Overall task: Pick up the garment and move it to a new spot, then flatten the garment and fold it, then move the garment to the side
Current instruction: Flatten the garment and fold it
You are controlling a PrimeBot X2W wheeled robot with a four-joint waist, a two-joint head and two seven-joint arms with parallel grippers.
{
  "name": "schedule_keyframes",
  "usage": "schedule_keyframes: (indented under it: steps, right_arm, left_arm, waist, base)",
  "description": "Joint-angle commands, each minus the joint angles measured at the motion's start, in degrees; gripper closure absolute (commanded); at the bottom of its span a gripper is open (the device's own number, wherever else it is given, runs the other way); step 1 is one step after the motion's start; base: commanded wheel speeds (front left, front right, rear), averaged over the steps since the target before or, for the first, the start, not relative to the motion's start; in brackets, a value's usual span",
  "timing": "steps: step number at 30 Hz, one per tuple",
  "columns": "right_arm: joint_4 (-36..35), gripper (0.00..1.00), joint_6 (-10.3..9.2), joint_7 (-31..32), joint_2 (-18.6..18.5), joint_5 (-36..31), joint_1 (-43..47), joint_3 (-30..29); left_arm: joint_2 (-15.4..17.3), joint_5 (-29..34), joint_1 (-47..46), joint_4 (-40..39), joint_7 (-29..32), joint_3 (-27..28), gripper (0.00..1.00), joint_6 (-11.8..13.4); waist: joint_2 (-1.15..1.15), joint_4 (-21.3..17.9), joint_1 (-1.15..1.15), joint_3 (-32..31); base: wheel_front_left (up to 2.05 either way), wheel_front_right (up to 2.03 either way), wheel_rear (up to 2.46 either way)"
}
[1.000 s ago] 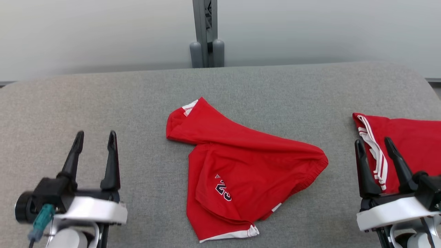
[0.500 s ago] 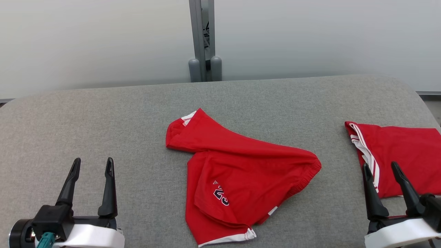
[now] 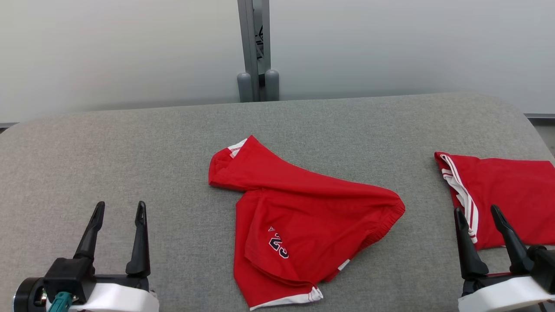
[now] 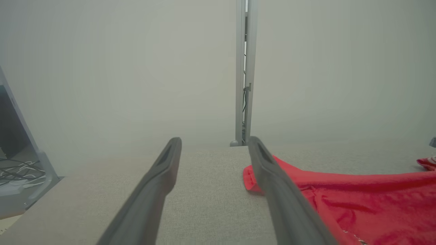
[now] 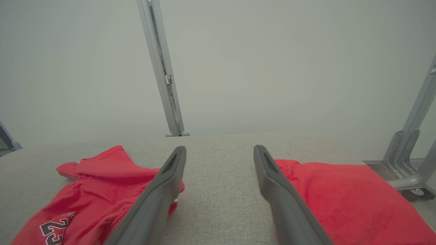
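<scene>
Moved: both arms have drawn back toward the robot, and the left gripper (image 3: 120, 203) and right gripper (image 3: 475, 209) sit low in the head view.
Fingers: both pairs spread wide, nothing held.
Garment: red garment (image 3: 303, 216) crumpled mid-counter (image 3: 130, 143), between the grippers, untouched.
Right side: second red piece (image 3: 511, 195) just beyond the right gripper.

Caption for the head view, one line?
Crumpled red shorts lie on the grey table between the open left claw and open right claw; a folded red garment rests at the right.
</scene>
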Motion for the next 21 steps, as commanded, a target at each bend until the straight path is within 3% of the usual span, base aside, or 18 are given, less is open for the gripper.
schedule_keyframes:
  steps: [1, 9, 14, 21]
  right_arm:
    - [-0.41, 0.0, 0.02, 0.07, -0.31, 0.22, -0.44, -0.07]
    - [-0.47, 0.0, 0.02, 0.14, -0.31, 0.1, -1.3, 0.65]
    - [-0.28, 0.0, 0.02, -0.35, -0.31, 0.34, -2.46, 1.35]
    - [0.26, 0.0, 0.02, -1.02, -0.32, 0.79, -3.87, 1.89]
  left_arm:
    - [0.52, 0.12, -0.68, -0.16, 0.65, -0.4, 0.0, 0.05]
    - [-1.48, -3.18, -0.45, 1.41, 11.96, -9.08, 0.0, -5.12]
    - [-3.32, -6.47, 0.66, 6.33, 18.19, -14.59, 0.0, -9.39]
    - [-6.46, -10.11, -2.93, 15.39, 17.71, -16.35, 0.0, -14.68]
  waist:
    - [0.0, 0.1, 0.0, 0.12]
    - [0.0, 0.47, 0.0, 1.84]
    - [0.0, -0.06, 0.0, 3.39]
    - [0.0, -0.89, 0.0, 5.5]
  base:
    - [0.0, 0.0, 0.0]
    - [0.0, 0.0, 0.0]
    - [0.0, 0.0, 0.0]
    - [0.0, 0.0, 0.0]
